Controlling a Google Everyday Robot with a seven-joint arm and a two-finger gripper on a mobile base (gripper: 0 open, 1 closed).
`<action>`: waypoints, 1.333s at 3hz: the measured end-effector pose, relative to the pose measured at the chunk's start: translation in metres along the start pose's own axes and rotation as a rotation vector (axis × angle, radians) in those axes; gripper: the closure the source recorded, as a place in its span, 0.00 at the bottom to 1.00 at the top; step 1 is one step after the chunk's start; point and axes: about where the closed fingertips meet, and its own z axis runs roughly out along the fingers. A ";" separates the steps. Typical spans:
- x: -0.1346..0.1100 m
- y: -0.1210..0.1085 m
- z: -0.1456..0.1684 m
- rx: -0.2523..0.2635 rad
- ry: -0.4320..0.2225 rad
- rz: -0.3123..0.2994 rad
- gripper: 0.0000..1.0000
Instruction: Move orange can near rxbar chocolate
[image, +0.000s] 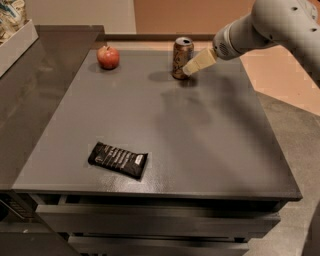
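Note:
The orange can (181, 58) stands upright near the far edge of the grey table (210, 130), right of centre. The rxbar chocolate (118, 160), a flat black bar with white lettering, lies near the front left of the table, far from the can. My gripper (192, 66) comes in from the upper right on a pale arm, and its cream tip is right beside the can's right side, at or nearly touching it.
A red apple (108, 57) sits near the far left of the table, left of the can. A white box (16, 39) stands on the dark counter at the upper left. Drawers show under the table's front edge.

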 end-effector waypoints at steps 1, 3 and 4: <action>-0.009 0.006 0.029 -0.044 -0.044 0.022 0.00; -0.021 0.031 0.052 -0.163 -0.100 0.057 0.18; -0.023 0.033 0.056 -0.181 -0.118 0.071 0.41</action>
